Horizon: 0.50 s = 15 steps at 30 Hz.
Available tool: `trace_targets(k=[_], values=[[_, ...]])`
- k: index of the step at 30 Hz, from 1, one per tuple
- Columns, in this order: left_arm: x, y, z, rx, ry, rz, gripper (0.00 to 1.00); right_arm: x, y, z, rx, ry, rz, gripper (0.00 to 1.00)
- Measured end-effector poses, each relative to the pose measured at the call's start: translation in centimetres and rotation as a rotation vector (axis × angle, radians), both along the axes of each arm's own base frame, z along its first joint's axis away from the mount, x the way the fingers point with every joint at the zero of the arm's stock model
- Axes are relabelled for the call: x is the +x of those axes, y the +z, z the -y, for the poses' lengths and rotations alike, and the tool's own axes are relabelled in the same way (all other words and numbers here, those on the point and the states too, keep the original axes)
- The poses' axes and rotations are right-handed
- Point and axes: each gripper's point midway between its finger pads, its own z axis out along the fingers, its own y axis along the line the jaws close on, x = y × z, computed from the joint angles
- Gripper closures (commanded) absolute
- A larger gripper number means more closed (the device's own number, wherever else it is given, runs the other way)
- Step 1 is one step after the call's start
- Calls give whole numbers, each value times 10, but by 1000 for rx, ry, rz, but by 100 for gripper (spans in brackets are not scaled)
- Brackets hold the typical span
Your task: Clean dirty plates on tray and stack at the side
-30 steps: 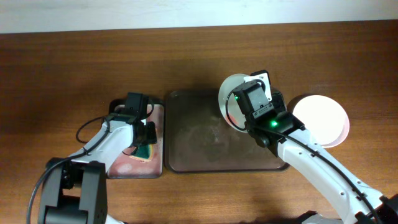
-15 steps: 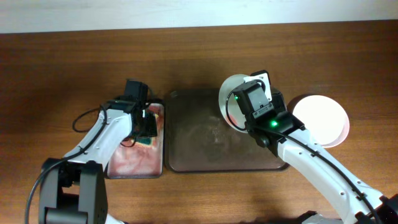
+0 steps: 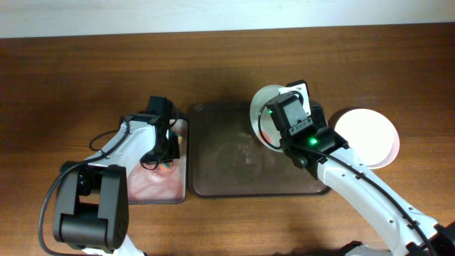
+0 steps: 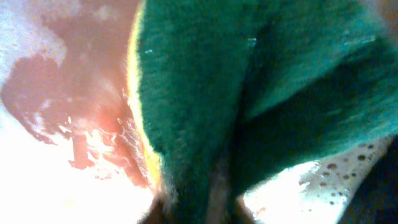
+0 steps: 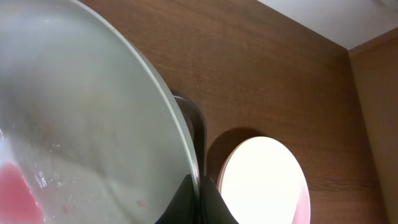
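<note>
Plate (image 3: 260, 114) was off the tray, tilted steeply over the tray's far-right corner, near the middle of the worktop. Right gripper (image 5: 200, 194) was nearly closed, pinching the plate's rim between its 2 fingers. In the right wrist view the plate's face was pale grey, with a wet film and a pink smear low on the left.

Dark brown tray (image 3: 227, 160) sat mid-worktop and showed only faint smears on its surface. 1 pink-rimmed white plate (image 3: 370, 135) lay flat just right of the tray, toward the right edge of the worktop, and touched nothing else.

Left gripper (image 3: 166, 146) was over the far-right part of the pink tub (image 3: 160, 186), which sat just left of the tray. The left wrist view was filled by a green sponge (image 4: 249, 93) with a yellow edge, creased down the middle as if squeezed. The fingers were mostly hidden, but the gripper read as clamped on it. Foamy pink water lay below. A green LED (image 3: 311, 141) was lit on the right arm.
</note>
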Motion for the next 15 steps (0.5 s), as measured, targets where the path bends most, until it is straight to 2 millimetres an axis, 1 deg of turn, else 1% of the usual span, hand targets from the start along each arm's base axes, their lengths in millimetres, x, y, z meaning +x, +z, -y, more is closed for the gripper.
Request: trace_targets(k=[3, 6, 7, 8, 9, 11, 13, 14, 15], values=[[-3, 0, 0, -1, 0, -14, 100, 0, 0, 0, -1, 0, -2, 96], [-13, 0, -2, 6, 0, -53, 100, 0, 0, 0, -1, 0, -2, 96], [-14, 0, -2, 7, 0, -58, 59, 0, 0, 0, -2, 0, -2, 96], [-14, 2, -1, 4, 0, -57, 23, 0, 0, 0, -2, 0, -3, 96], [-14, 4, -1, 2, -4, -51, 19, 0, 0, 0, -2, 0, -2, 96], [-12, 15, 0, -8, -3, -21, 18, 0, 0, 0, 0, 0, 0, 96], [-10, 19, 1, -15, -1, -6, 18, 1, 1, -1, -2, 4, 1, 96], [-10, 19, 3, -26, -2, -7, 14, 1, 5, -5, -24, 34, 2, 96], [-9, 19, 5, -38, -2, -1, 13, 1, 9, -12, -38, 61, 4, 96]])
